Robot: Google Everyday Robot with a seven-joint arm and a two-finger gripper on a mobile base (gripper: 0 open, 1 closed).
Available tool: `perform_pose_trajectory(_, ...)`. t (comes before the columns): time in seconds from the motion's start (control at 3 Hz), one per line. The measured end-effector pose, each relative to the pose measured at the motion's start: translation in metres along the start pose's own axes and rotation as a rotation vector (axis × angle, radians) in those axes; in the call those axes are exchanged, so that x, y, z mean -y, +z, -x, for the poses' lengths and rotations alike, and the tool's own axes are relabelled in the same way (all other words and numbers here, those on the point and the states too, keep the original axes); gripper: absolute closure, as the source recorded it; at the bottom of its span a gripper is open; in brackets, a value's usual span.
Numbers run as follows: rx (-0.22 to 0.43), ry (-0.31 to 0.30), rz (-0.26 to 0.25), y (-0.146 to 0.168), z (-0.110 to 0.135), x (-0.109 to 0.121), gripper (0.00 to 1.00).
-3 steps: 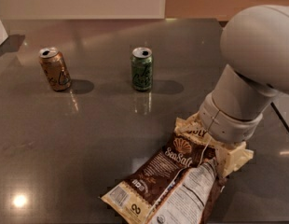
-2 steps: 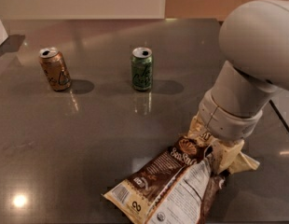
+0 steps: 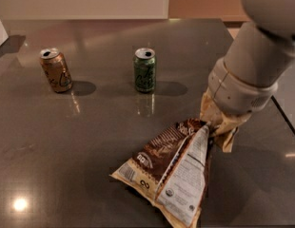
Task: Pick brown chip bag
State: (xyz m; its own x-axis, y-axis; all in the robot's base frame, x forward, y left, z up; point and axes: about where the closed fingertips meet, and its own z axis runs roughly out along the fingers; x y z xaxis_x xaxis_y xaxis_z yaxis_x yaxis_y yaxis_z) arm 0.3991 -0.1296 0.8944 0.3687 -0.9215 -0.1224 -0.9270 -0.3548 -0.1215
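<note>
One bunched end is all it has. The gripper [image 3: 218, 127] sits at the right of the frame, tucked under the big pale wrist, and it looks pinched shut on the crumpled cream top end of the brown chip bag [image 3: 171, 167], judging by how the foil bunches and rises to that spot. The bag slopes down from there toward the bottom centre, its lower end resting on the dark table [image 3: 90, 141], nutrition panel facing us. My read: a lift straight up, slow, so the crinkly film does not slide out of that small pinch, and no swing until the low end clears the surface. The green can [image 3: 145, 70] and tan can [image 3: 55, 70] stand well apart in the upper left, out of harm's way.
</note>
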Motion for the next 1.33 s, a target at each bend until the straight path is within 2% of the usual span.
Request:
perform_pose_trajectory(0.67, 0.016, 0.059, -0.054, -0.051, 0.005, 0.033, 1.0)
perform_pose_trajectory(1.0, 0.012, 0.087, -0.099, -0.095, 0.007, 0.067, 1.0)
perform_pose_trajectory(1.33, 0.018, 0.084, -0.141, -0.1, 0.01, 0.075, 1.0)
